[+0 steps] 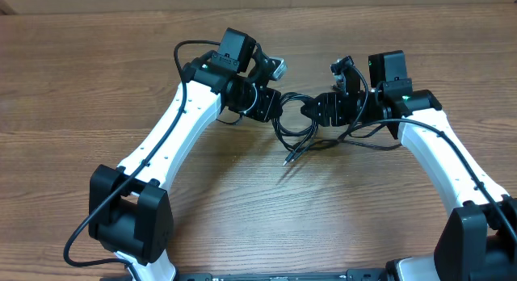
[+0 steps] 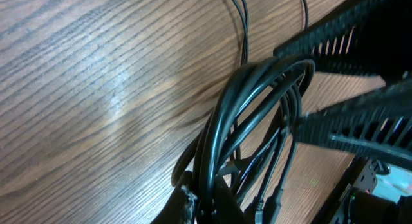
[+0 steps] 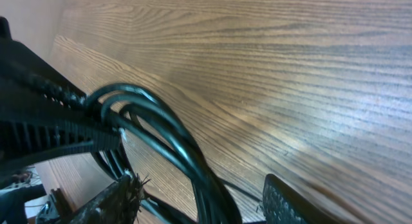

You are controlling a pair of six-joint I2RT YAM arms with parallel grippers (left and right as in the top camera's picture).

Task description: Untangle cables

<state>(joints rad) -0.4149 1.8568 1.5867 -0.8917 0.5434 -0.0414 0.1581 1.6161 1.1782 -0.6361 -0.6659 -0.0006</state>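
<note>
— Brown wood grain covers the whole surface (image 1: 97,71). What sits furthest left?

— The white left arm (image 1: 174,127), reaching in toward the middle. Its left fingers (image 2: 183,208) are clenched on the cables (image 1: 292,123). The left wrist view shows the black strands pinched together between them.

— And where are the cables themselves?

— They form a bundle of thin black loops at the centre of the surface, between the two arms. One loose end with a silver-tipped plug (image 1: 287,161) trails out toward the arm bases and hangs above the wood.

— Moving right?

— The right fingers (image 3: 290,198) are spread wide and squeeze nothing, yet the bundle runs through the gap between them. Seen from the left wrist, a loop hooks over one of those ribbed black bars.

— Do the two sets of fingers touch each other?

— No. They are just beside one another on the same bundle. Past them the white right arm (image 1: 452,164) stretches back to the right, with a thicker black cord (image 1: 472,161) running along it.
</note>
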